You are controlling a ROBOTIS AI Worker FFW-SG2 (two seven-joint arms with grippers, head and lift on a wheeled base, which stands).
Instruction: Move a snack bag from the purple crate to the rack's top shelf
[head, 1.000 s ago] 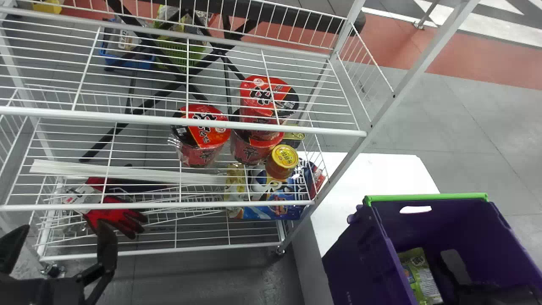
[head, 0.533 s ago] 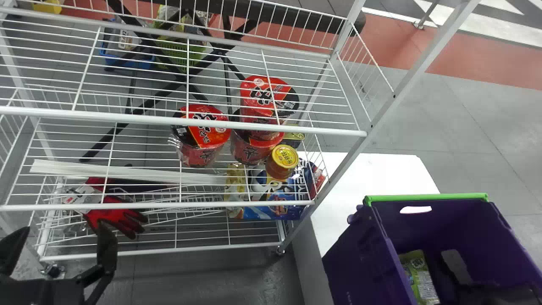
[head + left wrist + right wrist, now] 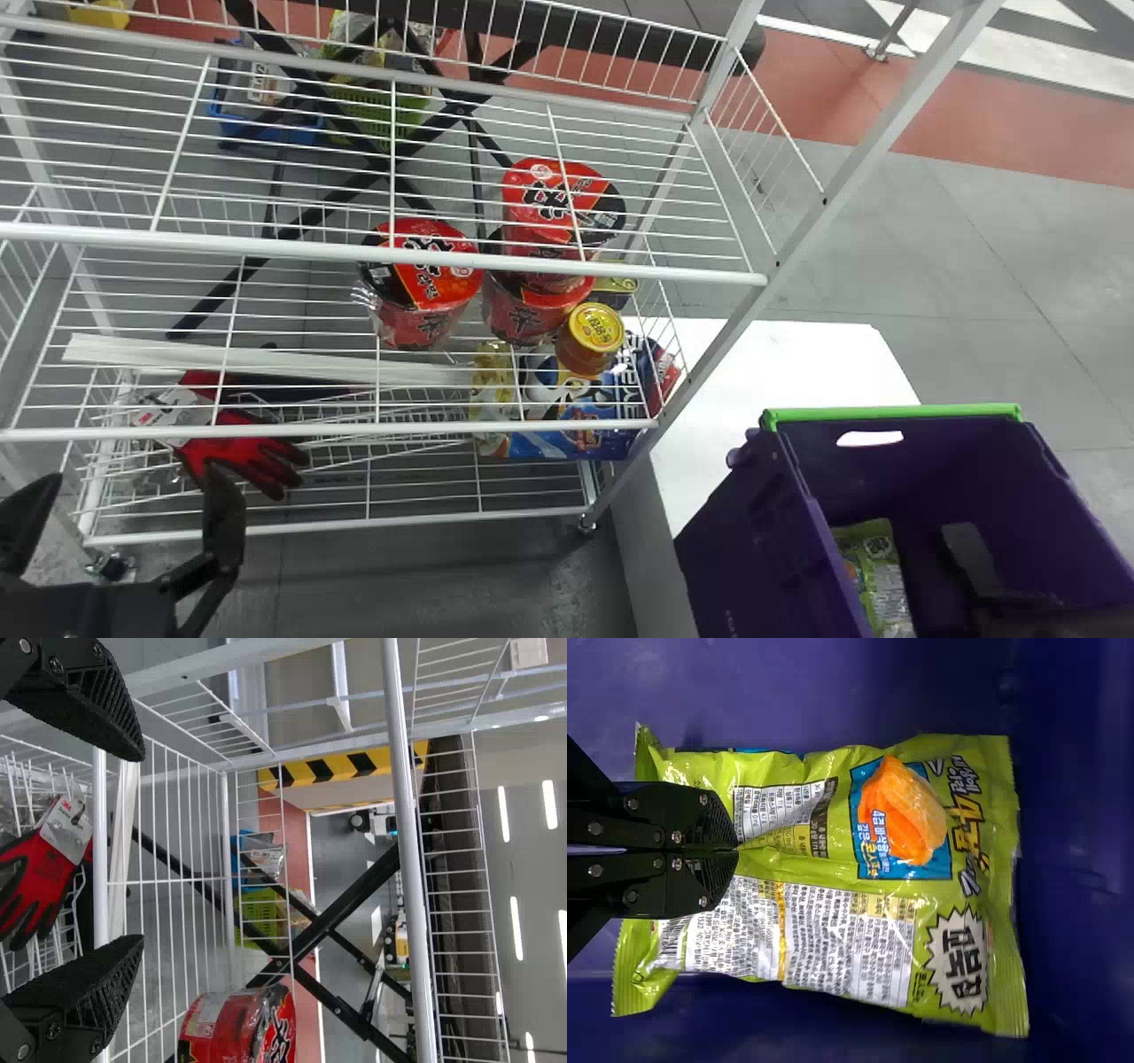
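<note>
Green snack bag, in the purple crate at four o'clock: the right pincer has shifted toward three o'clock and pinches its back; lifting seems next. Left pincer, seven o'clock, spread.

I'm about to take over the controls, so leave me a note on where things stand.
Right gripper: shut on the snack bag, pinching it near its middle, down inside the purple crate.
Left gripper: open, holding nothing, in front of the rack's left part.
Done: the bag looks gripped; whether it is off the crate's bottom I cannot tell.
Left to do: raise the bag clear of the crate, carry it to the top shelf, set it down and let go. I would check the pinch before lifting, as it takes in only a small part of the bag.
</note>
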